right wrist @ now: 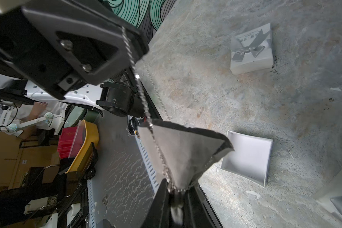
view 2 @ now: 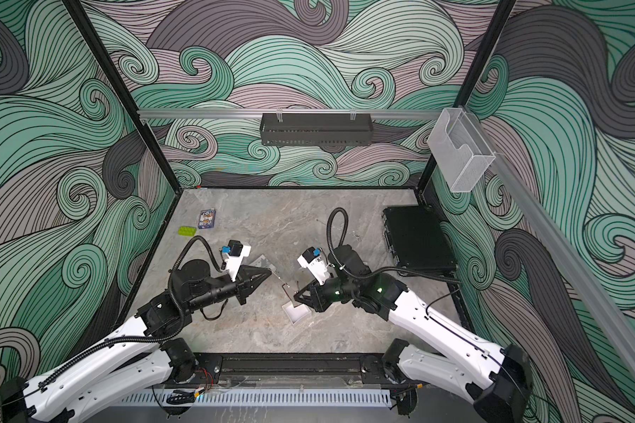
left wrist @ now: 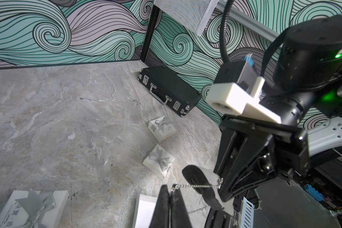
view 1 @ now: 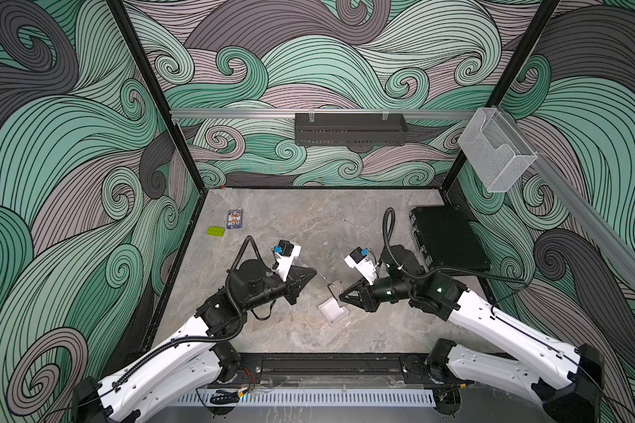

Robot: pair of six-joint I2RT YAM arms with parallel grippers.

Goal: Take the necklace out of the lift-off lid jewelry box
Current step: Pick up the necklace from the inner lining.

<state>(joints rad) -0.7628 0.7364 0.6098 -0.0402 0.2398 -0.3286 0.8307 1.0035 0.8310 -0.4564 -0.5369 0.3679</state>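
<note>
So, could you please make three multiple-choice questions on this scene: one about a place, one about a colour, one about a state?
1. Where does the case lie?
A. On the robot's far right.
B. On its far left.
C. Between the tools.

2. What colour is the brick?
A. Red.
B. Green.
C. White.

3. The left tool is:
A. wide open.
B. shut on the lid.
C. shut on the necklace.

Answers:
1. A: the case sits past the right arm.
2. B: the brick is bright green.
3. C: the left tool pinches the necklace, which runs to the pad held in the right tool.
</note>
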